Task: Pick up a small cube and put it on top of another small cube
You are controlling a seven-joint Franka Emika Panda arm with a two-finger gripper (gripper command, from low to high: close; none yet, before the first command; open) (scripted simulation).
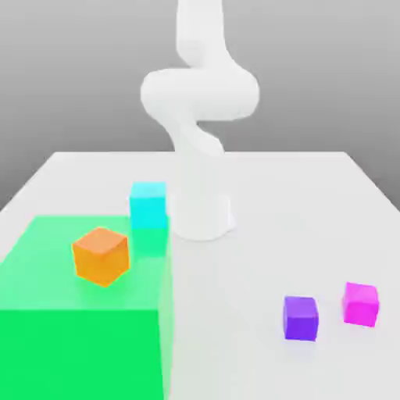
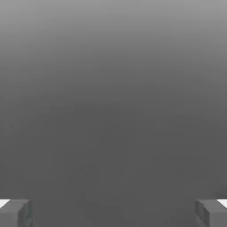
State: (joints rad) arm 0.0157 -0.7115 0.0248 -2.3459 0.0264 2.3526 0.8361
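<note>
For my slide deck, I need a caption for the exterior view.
White arm upright behind four untouched cubes: orange cube on green block, cyan cube, purple cube beside pink cube.

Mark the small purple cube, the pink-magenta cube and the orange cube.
small purple cube (image 1: 301,318): exterior view, middle of its front face.
pink-magenta cube (image 1: 360,305): exterior view, middle of its front face.
orange cube (image 1: 100,255): exterior view, its near vertical edge.

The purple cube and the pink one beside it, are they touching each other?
Apart. The exterior view shows a strip of bare white table between the purple cube and the pink cube.
</note>
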